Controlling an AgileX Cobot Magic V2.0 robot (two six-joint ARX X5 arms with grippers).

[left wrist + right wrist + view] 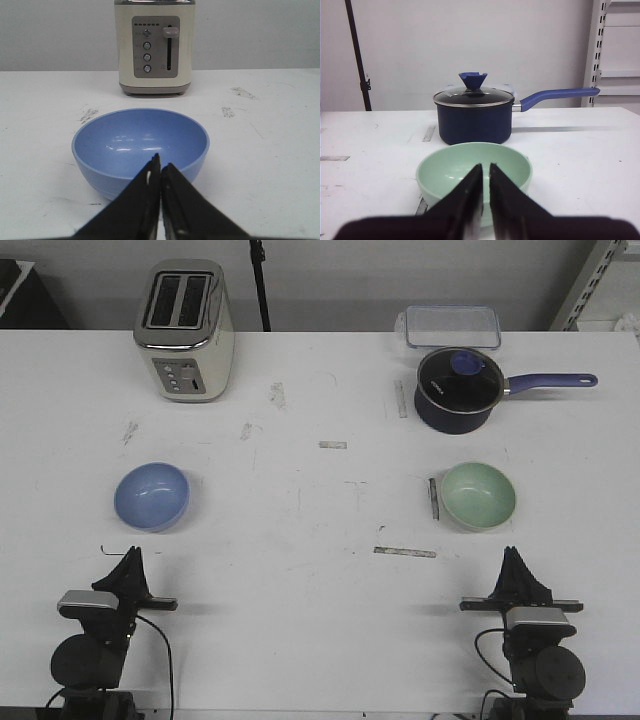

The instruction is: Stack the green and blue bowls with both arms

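The light blue bowl (152, 496) (140, 146) stands upright and empty on the left of the white table. The pale green bowl (479, 495) (474, 171) stands upright and empty on the right. My left gripper (130, 555) (160, 165) is near the front edge, just short of the blue bowl, its two fingers pressed together with nothing between them. My right gripper (512, 553) (486, 166) sits the same way in front of the green bowl, fingers nearly together and holding nothing.
A cream toaster (185, 330) (153, 47) stands at the back left, beyond the blue bowl. A dark blue saucepan (460, 388) (474, 116) with glass lid is behind the green bowl, its handle (552, 383) pointing right. A clear lidded box (451, 326) lies at the back.
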